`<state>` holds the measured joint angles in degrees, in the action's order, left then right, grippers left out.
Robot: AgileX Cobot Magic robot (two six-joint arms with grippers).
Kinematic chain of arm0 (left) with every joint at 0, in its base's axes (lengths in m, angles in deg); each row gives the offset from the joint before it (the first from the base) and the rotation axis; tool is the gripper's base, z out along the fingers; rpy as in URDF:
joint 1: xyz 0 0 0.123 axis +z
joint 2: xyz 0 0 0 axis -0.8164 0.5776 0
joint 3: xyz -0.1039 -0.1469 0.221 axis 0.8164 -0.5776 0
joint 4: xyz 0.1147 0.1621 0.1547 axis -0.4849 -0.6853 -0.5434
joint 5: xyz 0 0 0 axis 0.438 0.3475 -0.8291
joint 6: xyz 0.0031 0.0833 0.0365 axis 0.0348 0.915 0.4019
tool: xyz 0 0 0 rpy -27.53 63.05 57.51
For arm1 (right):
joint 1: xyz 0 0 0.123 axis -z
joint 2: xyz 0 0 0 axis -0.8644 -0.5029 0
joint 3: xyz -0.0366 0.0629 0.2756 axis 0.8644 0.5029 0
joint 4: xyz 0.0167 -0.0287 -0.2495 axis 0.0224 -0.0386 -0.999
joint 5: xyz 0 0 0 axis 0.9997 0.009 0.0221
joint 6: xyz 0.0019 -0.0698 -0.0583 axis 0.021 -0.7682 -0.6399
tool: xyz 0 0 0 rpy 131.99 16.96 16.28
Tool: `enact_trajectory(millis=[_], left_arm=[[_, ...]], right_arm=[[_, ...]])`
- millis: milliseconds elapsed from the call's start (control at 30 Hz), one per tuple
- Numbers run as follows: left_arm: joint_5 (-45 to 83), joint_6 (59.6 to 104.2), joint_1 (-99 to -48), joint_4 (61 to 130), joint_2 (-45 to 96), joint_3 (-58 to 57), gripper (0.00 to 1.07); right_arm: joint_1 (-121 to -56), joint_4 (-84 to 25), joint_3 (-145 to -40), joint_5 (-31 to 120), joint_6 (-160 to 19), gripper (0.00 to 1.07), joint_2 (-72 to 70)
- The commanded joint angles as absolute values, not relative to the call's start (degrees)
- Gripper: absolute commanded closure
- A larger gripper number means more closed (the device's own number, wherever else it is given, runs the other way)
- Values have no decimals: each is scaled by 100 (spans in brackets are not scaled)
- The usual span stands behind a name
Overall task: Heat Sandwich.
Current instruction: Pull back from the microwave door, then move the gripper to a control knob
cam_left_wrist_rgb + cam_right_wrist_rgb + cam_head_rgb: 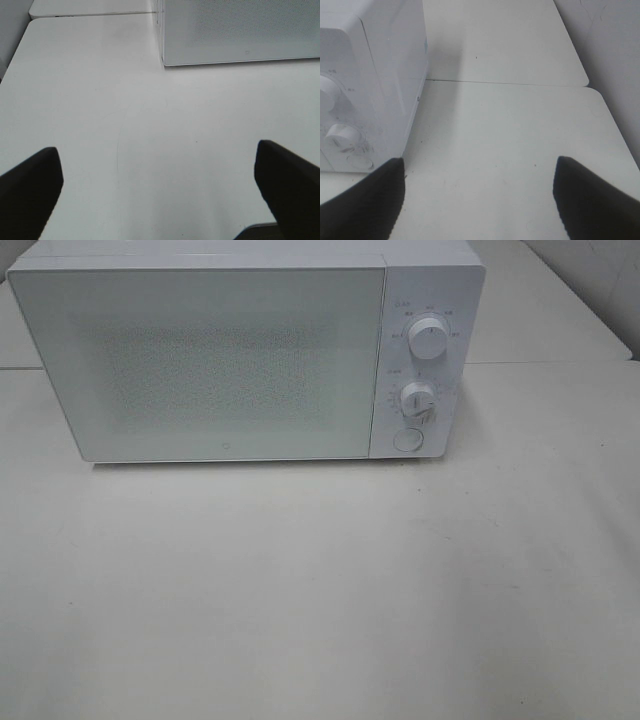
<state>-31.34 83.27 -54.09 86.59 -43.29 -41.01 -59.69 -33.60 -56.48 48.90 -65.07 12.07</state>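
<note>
Wide open, the left hand (159, 165) hung over the white bench (125, 100), holding and touching nothing. The right hand (479, 170) was spread wide as well and empty, near the knob side of the white microwave (220, 360), whose door was shut. The sandwich showed in no view, so its place relative to either hand could not be told.

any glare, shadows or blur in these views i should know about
Exterior high: flat, even light, grainy speckle on the microwave door, a thin shadow under it on the table. Left wrist: the left gripper shows as dark, soft-edged shapes. Right wrist: the right gripper likewise; the knobs are washed out.
</note>
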Motion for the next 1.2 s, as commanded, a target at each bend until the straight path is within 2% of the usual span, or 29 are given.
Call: enact_trajectory(millis=[33, 400, 533, 867, 1000, 1200], left_arm=[[-3077, 8287, -5392, 8682, -4478, -4130, 6], [-3077, 8287, -5392, 8682, -4478, -4130, 6], [-3077, 8287, -5392, 8682, -4478, -4130, 6], [-3077, 8287, -5392, 8682, -4478, -4130, 6], [-3077, 8287, -5392, 8682, -4478, -4130, 6], [-3077, 8287, -5392, 8682, -4478, -4130, 6]], right_arm=[[-5941, -3360, -5688, 4340, -6347, 30, 995], [-5941, -3331, -5499, 2512, -6353, 31, -197], [-5987, -2873, -5178, 1739, -6645, 31, -495], [-7012, -1406, -4640, 392, -7917, 31, -896], [-7671, -512, -4594, -101, -8278, 31, -1200], [-8273, 55, -4594, -702, -8558, 31, -1612]])
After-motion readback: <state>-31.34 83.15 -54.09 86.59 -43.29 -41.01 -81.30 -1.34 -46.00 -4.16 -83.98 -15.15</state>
